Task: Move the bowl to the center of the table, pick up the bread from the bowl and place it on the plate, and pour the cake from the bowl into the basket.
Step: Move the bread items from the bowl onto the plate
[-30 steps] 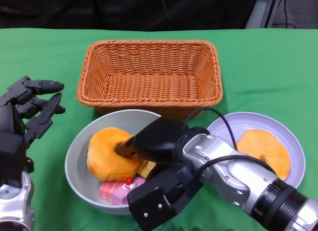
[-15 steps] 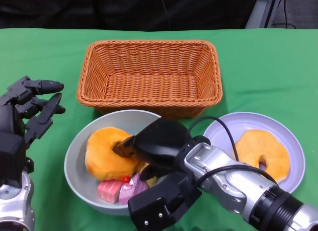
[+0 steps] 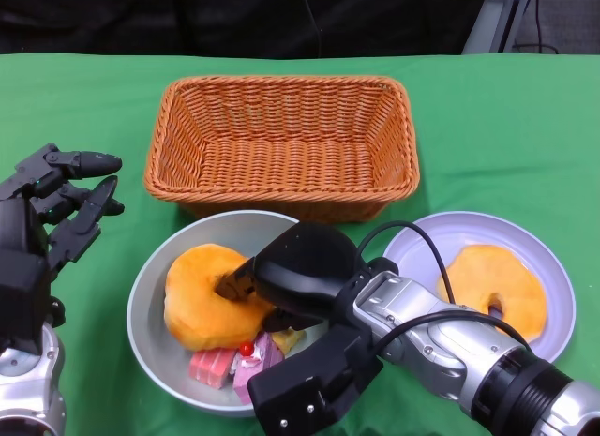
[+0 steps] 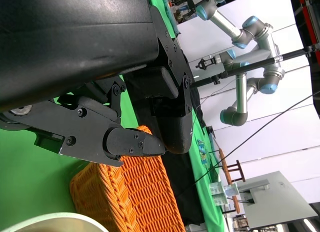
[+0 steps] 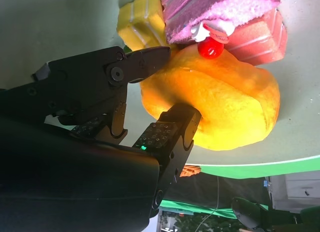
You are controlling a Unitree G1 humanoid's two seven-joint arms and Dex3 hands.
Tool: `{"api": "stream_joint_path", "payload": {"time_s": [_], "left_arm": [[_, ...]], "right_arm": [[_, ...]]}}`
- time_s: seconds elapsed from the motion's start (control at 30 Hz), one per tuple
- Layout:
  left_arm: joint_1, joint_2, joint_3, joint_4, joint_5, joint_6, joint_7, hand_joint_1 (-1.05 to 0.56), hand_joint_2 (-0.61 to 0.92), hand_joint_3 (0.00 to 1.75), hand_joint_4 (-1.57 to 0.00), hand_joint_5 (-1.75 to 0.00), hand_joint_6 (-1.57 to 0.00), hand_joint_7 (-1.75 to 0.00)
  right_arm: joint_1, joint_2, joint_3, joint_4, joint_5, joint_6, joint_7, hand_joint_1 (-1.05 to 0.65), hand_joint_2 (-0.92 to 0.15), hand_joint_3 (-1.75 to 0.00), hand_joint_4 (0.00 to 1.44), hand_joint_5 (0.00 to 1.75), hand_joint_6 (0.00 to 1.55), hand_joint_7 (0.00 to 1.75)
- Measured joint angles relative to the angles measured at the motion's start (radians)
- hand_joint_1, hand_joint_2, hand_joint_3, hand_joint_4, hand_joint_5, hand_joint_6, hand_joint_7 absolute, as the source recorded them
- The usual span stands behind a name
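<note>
Green table [image 3: 487,127], head view. Basket [image 3: 281,141]: orange wicker, rectangular, at the far centre, nothing in it. Bowl [image 3: 150,300]: grey, just in front of the basket, near the middle of the table, its far rim close under the basket's near wall. In the bowl: bread [image 3: 202,295], an orange-yellow ring, lying on the left side; cake [image 3: 234,366], pink pieces with a red cherry, at the near edge beside the bread; a yellow piece [image 3: 286,340] to the right of them. Plate [image 3: 544,267]: pale lilac, right of the bowl, carrying a second bread ring [image 3: 492,286]. Right hand [image 3: 281,286]: reaches over the bowl from the lower right, fingers closed around the bread; the right wrist view shows one finger [image 5: 167,129] stuck into the loaf's hole and another at its edge by the cake. Left hand [image 3: 56,211]: raised left of the bowl, apart from it, fingers closed and holding nothing. Left wrist view: black fingers [image 4: 135,142] over the basket corner [image 4: 130,192], robot arms [image 4: 245,82] in the background.
</note>
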Motion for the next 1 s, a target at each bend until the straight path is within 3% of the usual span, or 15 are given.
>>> {"api": "stream_joint_path", "payload": {"time_s": [0.07,0.17,0.27,0.4,0.67,0.83,1.0], "left_arm": [[0.0,0.0,0.001,0.0,-0.007,0.0,-0.006,-0.21,0.92,0.27,-0.85,-1.22,-0.87,-0.83],[0.0,0.0,0.003,0.0,-0.016,0.0,-0.012,-0.22,0.92,0.26,-0.85,-1.22,-0.86,-0.83],[0.0,0.0,0.003,0.0,-0.016,0.0,-0.012,-0.2,0.92,0.27,-0.85,-1.21,-0.87,-0.83],[0.0,0.0,0.003,0.0,-0.016,0.0,-0.012,-0.19,0.92,0.29,-0.85,-1.21,-0.87,-0.84],[0.0,0.0,0.003,0.0,-0.016,0.0,-0.012,-0.21,0.92,0.28,-0.87,-1.2,-0.87,-0.84],[0.0,0.0,0.003,0.001,-0.016,0.0,-0.012,-0.21,0.92,0.29,-0.87,-1.19,-0.86,-0.84],[0.0,0.0,0.003,0.005,-0.016,0.0,-0.012,-0.21,0.92,0.28,-0.88,-1.18,-0.87,-0.84]], "right_arm": [[-0.001,-0.002,0.003,0.001,-0.002,-0.003,-0.003,-0.26,-0.84,0.0,0.88,0.62,0.94,0.0],[-0.003,-0.006,0.014,0.011,-0.023,-0.019,-0.047,-0.27,-0.82,0.0,0.94,0.6,0.96,0.02],[-0.007,-0.014,0.029,0.028,-0.039,-0.04,-0.091,-0.33,-0.83,0.0,0.83,0.88,1.03,0.01],[-0.02,-0.019,0.05,0.055,-0.065,-0.053,-0.148,-0.37,-0.83,0.0,0.75,1.11,1.06,0.01],[-0.026,-0.019,0.058,0.107,-0.072,-0.09,-0.235,-0.38,-0.84,0.0,0.7,1.23,1.12,0.02],[-0.026,-0.018,0.058,0.128,-0.07,-0.108,-0.289,-0.37,-0.86,-0.01,0.75,1.12,1.15,0.02],[-0.025,-0.028,0.055,0.138,-0.059,-0.144,-0.337,-0.37,-0.87,0.0,0.85,0.85,1.16,0.01]]}}
